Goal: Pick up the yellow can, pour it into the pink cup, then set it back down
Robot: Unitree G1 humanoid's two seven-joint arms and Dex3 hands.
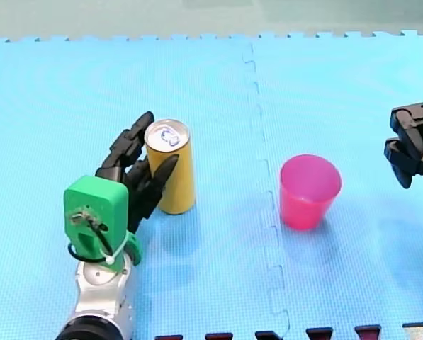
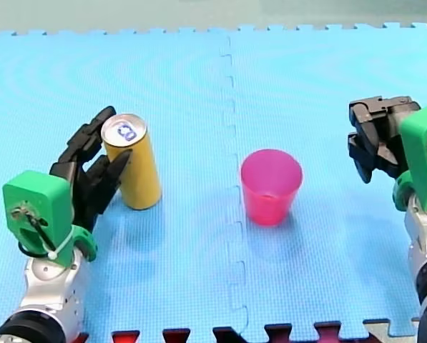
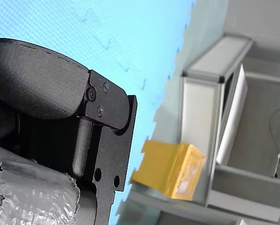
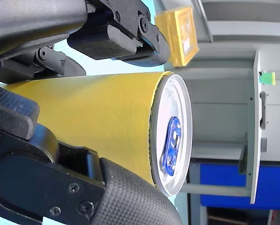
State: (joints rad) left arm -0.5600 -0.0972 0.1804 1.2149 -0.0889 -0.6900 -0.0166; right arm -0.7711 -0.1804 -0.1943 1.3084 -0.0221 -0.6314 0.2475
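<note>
One can (image 1: 174, 177), yellow, standing upright on the blue mat (image 1: 218, 106), left of centre. Silver lid up, one blue tab (image 4: 171, 140) on it.

One cup (image 1: 309, 191), pink, upright, mouth open to the ceiling. It stands right of the can and well apart from it, just past the seam (image 1: 264, 163) where the two mat tiles lock together. Can on the left tile, cup on the right.

Two robot hands in sight.

Left robot hand (image 1: 134, 173): open around the can from its left side. Fingers (image 1: 126, 145) reach behind the can, thumb (image 1: 161, 177) lies across its front. The second wrist view shows a gap between the upper finger and the yellow wall. The can's base looks to be on the mat.

Right robot hand (image 2: 374, 136): at the far right edge, over the mat, well right of the cup and touching neither cup nor can. It holds nothing; whether it is wide or narrow I cannot tell.

Two green wrist blocks, one behind each hand (image 1: 96, 212) (image 2: 424, 153).

Past the mat's edge, one yellow box (image 3: 170, 173) beside a grey cabinet (image 3: 200, 108).
</note>
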